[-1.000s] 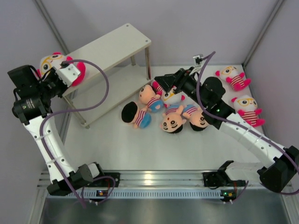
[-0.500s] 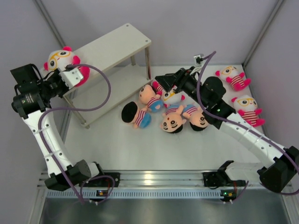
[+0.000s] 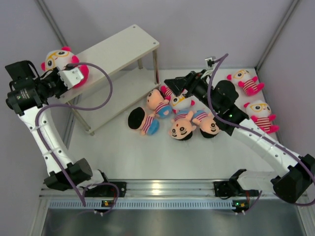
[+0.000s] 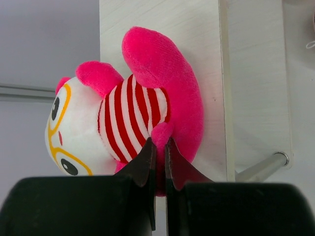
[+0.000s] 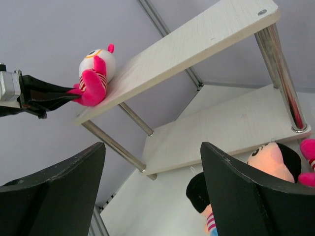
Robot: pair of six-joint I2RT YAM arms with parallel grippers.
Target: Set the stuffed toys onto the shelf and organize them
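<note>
A white-headed stuffed toy [image 3: 60, 60] with yellow glasses, red-white stripes and pink limbs sits at the left end of the shelf's top board [image 3: 118, 49]. My left gripper [image 4: 158, 147] is shut on its pink leg. The same toy [image 5: 96, 73] appears against the board's end in the right wrist view. My right gripper [image 3: 171, 84] hangs open and empty high above a pile of toys on the table. The pile holds several black-haired toys [image 3: 140, 120] and one white-headed toy [image 3: 180, 102]. Through the open right fingers [image 5: 221, 196] I see the lower board [image 5: 231, 128].
Two more white-headed toys [image 3: 245, 81] [image 3: 261, 117] lie at the right by the wall. The shelf stands slantwise at the back left on thin metal legs [image 3: 156, 66]. Grey walls close in left, back and right.
The left arm has moved the held toy only slightly, over the top board's left end. The right arm has stayed put, its fingers a touch wider.
</note>
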